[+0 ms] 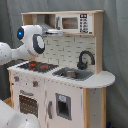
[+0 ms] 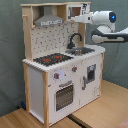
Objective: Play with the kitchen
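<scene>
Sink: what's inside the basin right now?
In the first exterior view the sink holds a small dark shape near the base of the black faucet; what it is cannot be told. In the second exterior view the basin's inside is visible from above.

No legible text, label, brand or number anywhere on the kitchen (image 1: 65, 70) in either exterior view.

A wooden tabletop (image 2: 107, 107) is seen in the second exterior view, made of pale brown boards, with a dark seam running between two of them near the front. The kitchen (image 2: 62, 70) is carried directly on it, standing upright toward the left. Bare wood is left at the right and near side.
</scene>
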Robot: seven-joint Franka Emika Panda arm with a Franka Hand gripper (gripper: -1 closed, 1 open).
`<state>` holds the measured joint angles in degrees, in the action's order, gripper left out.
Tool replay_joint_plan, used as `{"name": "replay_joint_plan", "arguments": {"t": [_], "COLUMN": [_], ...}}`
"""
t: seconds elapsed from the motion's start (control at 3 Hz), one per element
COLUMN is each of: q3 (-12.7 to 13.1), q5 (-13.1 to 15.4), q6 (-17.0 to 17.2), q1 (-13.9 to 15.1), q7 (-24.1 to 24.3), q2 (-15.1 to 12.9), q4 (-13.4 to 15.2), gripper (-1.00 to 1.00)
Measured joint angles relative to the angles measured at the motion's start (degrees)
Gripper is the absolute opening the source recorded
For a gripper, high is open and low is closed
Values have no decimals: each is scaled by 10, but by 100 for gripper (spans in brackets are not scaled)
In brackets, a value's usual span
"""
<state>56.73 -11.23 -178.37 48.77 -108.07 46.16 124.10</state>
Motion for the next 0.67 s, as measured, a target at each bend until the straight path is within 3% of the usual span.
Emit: {"name": "replay_joint_plan", "arguments": {"t": [0.33, 0.67], "q3": [18, 41], "q5": [0, 1], "q6": [-7, -12], "q1": [10, 44], "q7": [-26, -46], "q2": [-37, -65], "q4": [-32, -56], "gripper": [100, 100]}}
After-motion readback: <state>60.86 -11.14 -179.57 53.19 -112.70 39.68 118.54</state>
